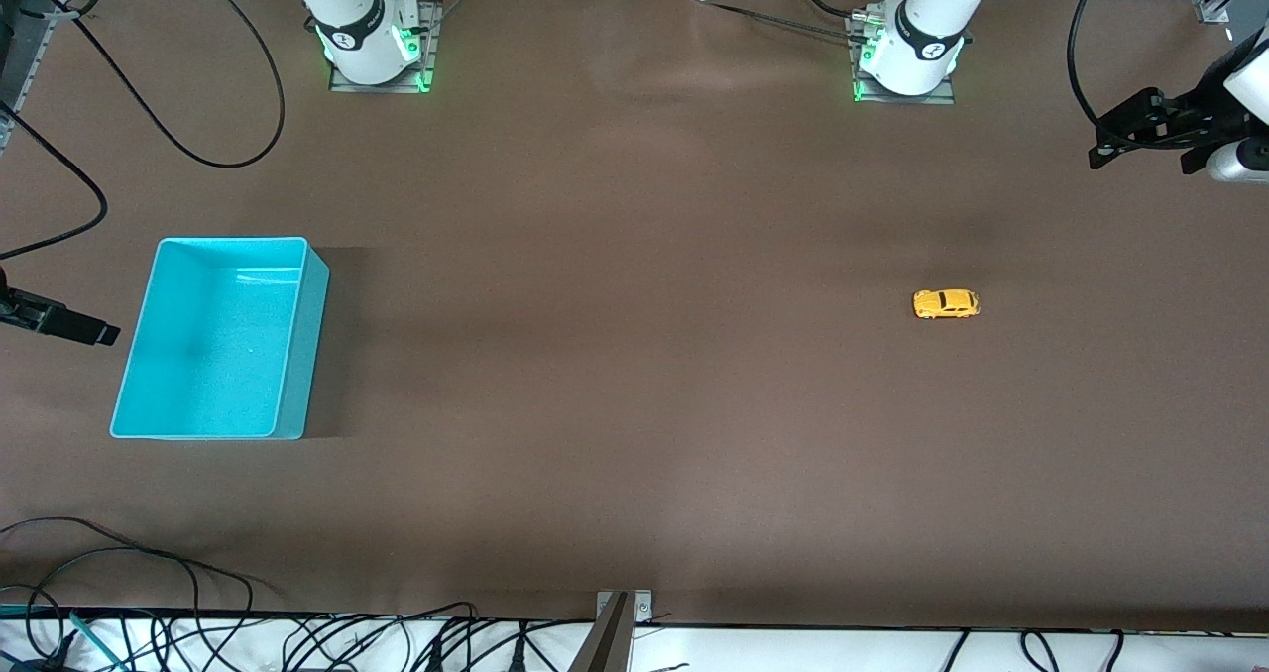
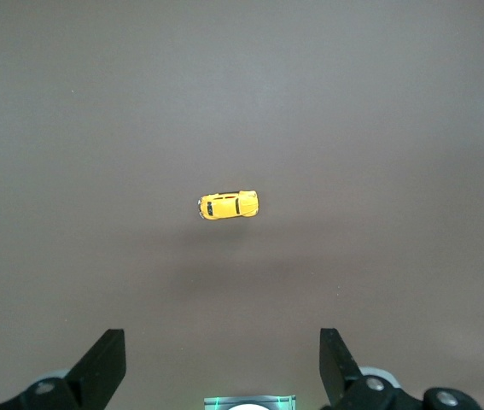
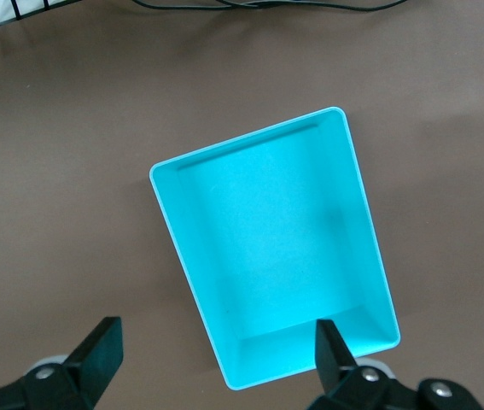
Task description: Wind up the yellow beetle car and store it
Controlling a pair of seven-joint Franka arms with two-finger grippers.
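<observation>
A matte brown table (image 1: 634, 404) fills nearly the whole front view, evenly lit with soft shadows and a paler sheen toward the middle of its upper part. Black cables (image 1: 178, 77) loop across one upper corner. Along the edge nearest the front camera runs a white strip with tangled cords (image 1: 297, 642) and a metal bracket (image 1: 623, 608).

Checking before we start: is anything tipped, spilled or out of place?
Nothing stands out. The car sits upright on its wheels toward the left arm's end of the table; the bin stands upright and empty toward the right arm's end. Both pincers are open and hold nothing.
</observation>
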